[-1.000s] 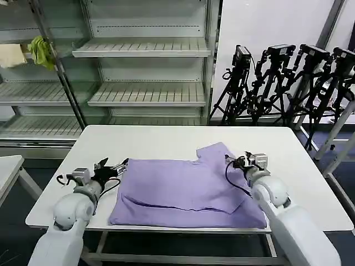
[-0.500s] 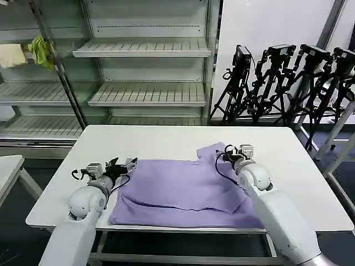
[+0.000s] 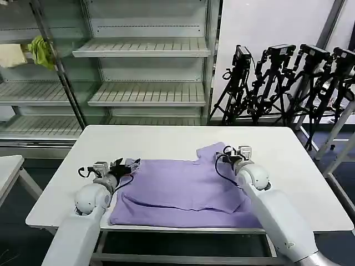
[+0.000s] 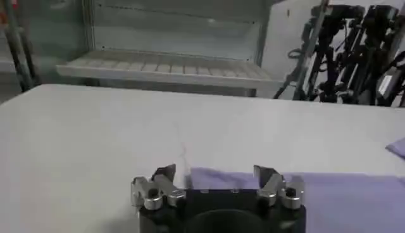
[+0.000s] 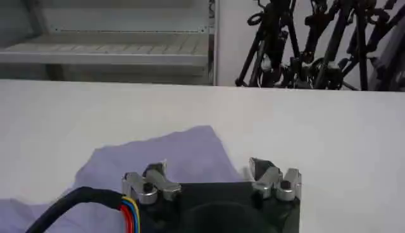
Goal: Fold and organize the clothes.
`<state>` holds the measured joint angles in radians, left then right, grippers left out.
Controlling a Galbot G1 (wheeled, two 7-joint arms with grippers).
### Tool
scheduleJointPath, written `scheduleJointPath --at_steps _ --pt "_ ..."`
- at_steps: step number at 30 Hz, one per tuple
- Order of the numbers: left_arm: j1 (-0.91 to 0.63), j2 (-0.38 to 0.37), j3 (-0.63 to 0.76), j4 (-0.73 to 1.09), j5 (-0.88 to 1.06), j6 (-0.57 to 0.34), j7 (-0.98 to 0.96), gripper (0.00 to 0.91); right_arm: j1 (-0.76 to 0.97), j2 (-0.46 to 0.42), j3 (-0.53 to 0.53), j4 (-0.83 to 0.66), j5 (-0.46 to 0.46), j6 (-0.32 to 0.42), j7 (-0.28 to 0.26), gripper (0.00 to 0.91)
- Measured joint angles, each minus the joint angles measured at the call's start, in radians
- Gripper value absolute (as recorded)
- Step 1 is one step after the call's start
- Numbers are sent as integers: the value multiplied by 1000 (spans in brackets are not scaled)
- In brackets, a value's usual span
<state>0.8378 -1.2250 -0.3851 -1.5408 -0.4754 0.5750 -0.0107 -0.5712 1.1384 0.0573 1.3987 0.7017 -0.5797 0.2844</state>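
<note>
The lavender T-shirt (image 3: 183, 191) lies partly folded on the white table (image 3: 166, 141), its lower half doubled up and one sleeve (image 3: 213, 152) sticking out at the far right. My left gripper (image 3: 128, 164) is open at the shirt's far left corner, its fingers wide over the shirt's edge (image 4: 329, 196). My right gripper (image 3: 228, 152) is open above the sleeve; in the right wrist view its fingers (image 5: 156, 171) stand apart over the lavender sleeve (image 5: 164, 155). Neither holds fabric.
Metal shelving (image 3: 144, 72) stands behind the table, with a yellow-green cloth (image 3: 41, 51) and a pale cream cloth (image 3: 11, 54) hanging at the far left. Black tripods (image 3: 288, 83) crowd the back right. A second table's corner (image 3: 6, 166) shows on the left.
Both arms have moved inward: the left gripper slid right onto the shirt's left corner, and the right gripper moved left and farther back over the sleeve. The shirt lies the same.
</note>
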Motion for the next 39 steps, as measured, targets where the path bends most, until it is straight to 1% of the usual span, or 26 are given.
scheduleJointPath --at_steps 4,5,6,8,9,10,11,12,13,14,15,17,18,20,39 --pt "6 2 -1 6 5 -1 2 464 -12 -4 3 8 -5 0 0 887" --pt "7 2 -2 8 6 -2 3 453 -16 -4 5 9 -6 0 0 766" --pt "8 2 -3 9 7 -2 3 453 -19 -5 6 11 -8 0 -1 685" --pt "11 1 -4 10 9 -3 4 443 -26 -6 9 16 -11 0 -3 625" --pt "12 1 -5 10 10 -3 4 433 -29 -6 10 17 -12 0 -3 544" --pt "13 0 -5 10 11 -3 4 433 -32 -7 11 20 -14 1 -5 484" --pt "14 0 -5 10 11 -3 4 413 -35 -7 13 22 -16 2 -6 353" --pt "15 -1 -6 9 12 -3 4 383 -38 -7 14 23 -18 2 -7 191" --pt "15 -2 -6 9 13 -3 4 363 -42 -7 15 25 -20 3 -8 151" --pt "16 -3 -6 9 14 -3 4 343 -45 -7 17 27 -22 3 -9 50" --pt "17 -4 -6 8 15 -3 4 282 -47 -7 17 28 -23 3 -10 10" --pt "18 -5 -6 7 17 -4 5 171 -52 -7 19 32 -27 3 -11 0" --pt "18 -6 -6 6 17 -3 5 50 -54 -8 19 34 -28 3 -12 0" --pt "20 -6 -6 5 17 -3 6 10 -58 -9 20 38 -32 3 -13 0" --pt "36 -7 -9 -15 27 -12 17 10 -100 -26 40 76 -58 3 -19 0"
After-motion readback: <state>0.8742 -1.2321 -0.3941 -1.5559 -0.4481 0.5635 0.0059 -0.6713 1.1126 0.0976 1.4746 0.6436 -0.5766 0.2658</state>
